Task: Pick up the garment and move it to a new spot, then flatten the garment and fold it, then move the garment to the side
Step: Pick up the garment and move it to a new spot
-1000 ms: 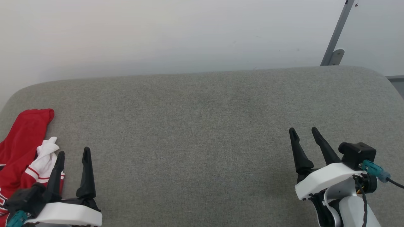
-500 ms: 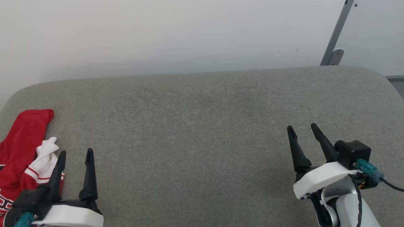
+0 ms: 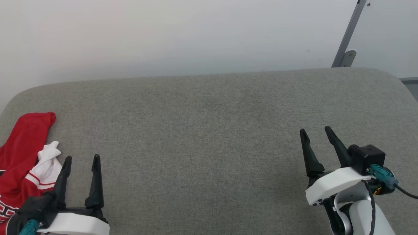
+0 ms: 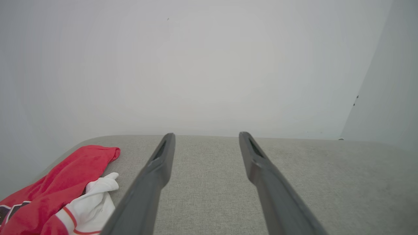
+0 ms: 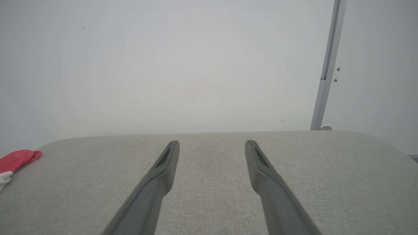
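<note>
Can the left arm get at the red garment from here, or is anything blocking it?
Probably yes. The left tool stands open and empty beside the garment, which lies crumpled at the left end of the grey cushion. Nothing lies between them; it would need to swing left.

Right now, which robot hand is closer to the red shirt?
The left hand: the red shirt lies crumpled just beside it, while the right hand is far across the grey cushion.

Grey upholstered surface (image 3: 209, 130), plain white wall (image 3: 163, 36)
</note>
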You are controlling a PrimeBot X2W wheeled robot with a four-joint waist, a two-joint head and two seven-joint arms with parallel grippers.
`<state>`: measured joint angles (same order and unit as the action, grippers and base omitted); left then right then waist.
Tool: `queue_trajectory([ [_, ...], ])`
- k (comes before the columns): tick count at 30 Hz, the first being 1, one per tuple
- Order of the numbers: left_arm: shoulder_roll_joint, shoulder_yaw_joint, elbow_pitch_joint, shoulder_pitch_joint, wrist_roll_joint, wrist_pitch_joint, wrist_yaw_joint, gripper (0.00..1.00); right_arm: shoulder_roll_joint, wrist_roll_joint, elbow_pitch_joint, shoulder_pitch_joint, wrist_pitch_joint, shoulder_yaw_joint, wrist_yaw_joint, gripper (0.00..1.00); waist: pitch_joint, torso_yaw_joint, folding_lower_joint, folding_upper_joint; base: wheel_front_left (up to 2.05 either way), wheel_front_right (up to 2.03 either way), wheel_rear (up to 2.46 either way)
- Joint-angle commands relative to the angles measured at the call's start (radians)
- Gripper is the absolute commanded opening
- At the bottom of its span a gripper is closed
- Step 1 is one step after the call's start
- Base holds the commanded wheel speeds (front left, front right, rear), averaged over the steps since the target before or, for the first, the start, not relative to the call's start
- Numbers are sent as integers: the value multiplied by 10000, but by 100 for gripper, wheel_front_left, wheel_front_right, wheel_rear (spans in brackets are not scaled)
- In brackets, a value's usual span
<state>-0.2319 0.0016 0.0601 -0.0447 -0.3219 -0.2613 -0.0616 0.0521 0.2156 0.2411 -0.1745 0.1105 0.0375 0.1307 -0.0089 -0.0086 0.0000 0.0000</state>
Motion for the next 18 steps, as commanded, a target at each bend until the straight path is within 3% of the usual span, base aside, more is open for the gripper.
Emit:
queue_trajectory([
  [1,-37,-27,26,-48,-41,-52,-16,100,-16,-11,-9,-69,65,-4,1,100,0,7,0,0,0,0,0],
  [9,23,237,302,75,-240,138,357,100,-20,109,3,-191,54,301,1,100,-46,417,0,0,0,0,0],
  [18,-88,697,243,-125,-501,269,756,100,-16,272,179,-191,-37,817,1,100,-309,1628,0,0,0,0,0],
])
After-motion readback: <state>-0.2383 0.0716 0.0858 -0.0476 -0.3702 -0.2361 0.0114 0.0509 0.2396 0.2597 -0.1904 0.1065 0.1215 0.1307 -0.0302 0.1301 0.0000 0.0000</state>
